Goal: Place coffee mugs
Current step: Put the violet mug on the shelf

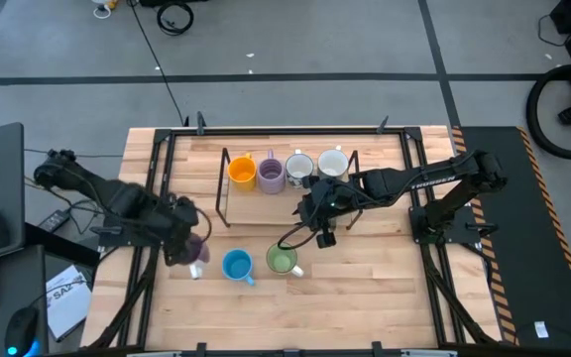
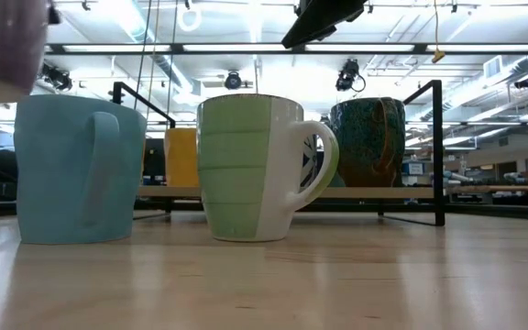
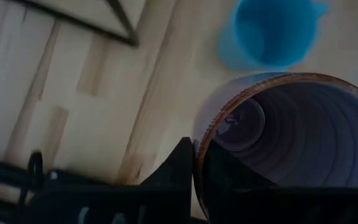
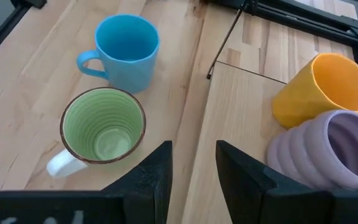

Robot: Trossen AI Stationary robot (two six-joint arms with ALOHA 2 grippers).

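Left gripper point(image 1: 192, 248): jaws pinch the lavender mug point(image 3: 291, 149) by its rim, lifted clear of the counter point(image 1: 365, 288), beside the blue mug point(image 1: 237, 265).
Right gripper point(image 4: 191, 165): jaws spread, empty, above the green mug point(image 1: 283, 261), probably about to grasp it.
Wire frame point(image 1: 222, 188): five mugs inside, behind the blue mug.

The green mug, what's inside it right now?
Nothing: the green mug shows only a bare ringed floor and walls in the right wrist view. The right end effector hangs open beside it, not in it. Its underside cannot be seen.
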